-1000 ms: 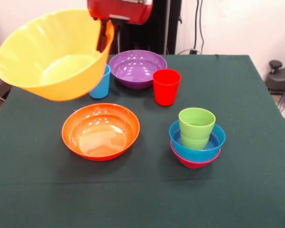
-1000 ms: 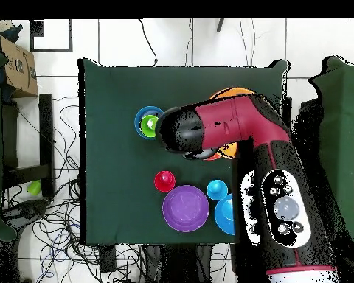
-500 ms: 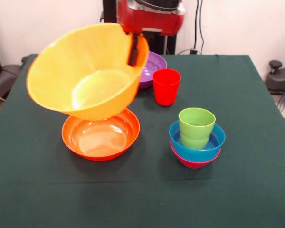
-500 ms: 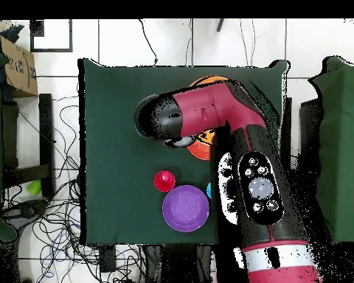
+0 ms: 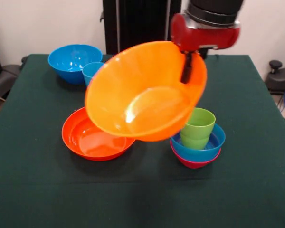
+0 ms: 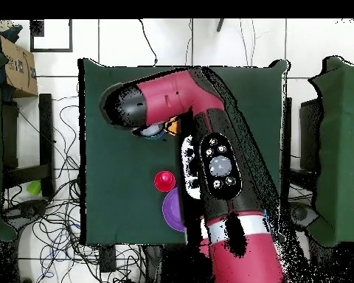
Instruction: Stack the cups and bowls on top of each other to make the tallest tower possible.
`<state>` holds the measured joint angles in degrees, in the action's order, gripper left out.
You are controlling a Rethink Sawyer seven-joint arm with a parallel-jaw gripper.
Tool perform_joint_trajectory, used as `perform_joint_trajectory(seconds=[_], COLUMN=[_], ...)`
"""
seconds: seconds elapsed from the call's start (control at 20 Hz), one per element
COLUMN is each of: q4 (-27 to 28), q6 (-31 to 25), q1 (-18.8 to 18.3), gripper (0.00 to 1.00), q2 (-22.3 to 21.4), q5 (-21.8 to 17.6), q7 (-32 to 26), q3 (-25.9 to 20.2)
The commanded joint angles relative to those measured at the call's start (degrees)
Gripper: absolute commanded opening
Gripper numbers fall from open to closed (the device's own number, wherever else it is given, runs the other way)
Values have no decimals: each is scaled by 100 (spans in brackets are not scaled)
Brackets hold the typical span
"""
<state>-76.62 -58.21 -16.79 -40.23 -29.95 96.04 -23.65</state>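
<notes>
Jaws are pinching the yellow-orange bowl's [image 5: 145,95] rim at its two o'clock edge, the bowl hanging tilted above the worktop [image 5: 256,190], its low side overlapping the green cup [image 5: 196,127]. Better levelling and centring it over the tower [image 5: 197,142] before lowering, I'd say.

A dark green table [image 5: 256,190], a cardboard box [image 6: 19,68] and tangled cables [image 6: 51,221] on the floor.

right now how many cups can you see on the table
3: the light blue cup beside the large blue bowl, the green cup nested in the small blue bowl, the red cup visible only overhead. The held bowl hides the red one in the front view.
</notes>
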Motion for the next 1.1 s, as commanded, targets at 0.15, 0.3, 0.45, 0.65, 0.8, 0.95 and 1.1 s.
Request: perform_joint_trajectory(seconds=[0.15, 0.3, 0.45, 0.65, 0.8, 0.95, 1.1], q4=[617, 644, 491, 60, -340, -614, -729], q6=[-623, -681, -654, -743, -817, -578, -366], q1=[575, 687, 719, 707, 692, 775, 863], gripper=[0, 0, 0, 0, 0, 0, 0], q2=[464, 452, 351, -57, -422, -505, -471], q5=[386, 473, 490, 507, 477, 350, 282], q7=[1274, 1312, 1217, 968, 749, 829, 956], q3=[371, 498, 642, 796, 925, 1082, 1188])
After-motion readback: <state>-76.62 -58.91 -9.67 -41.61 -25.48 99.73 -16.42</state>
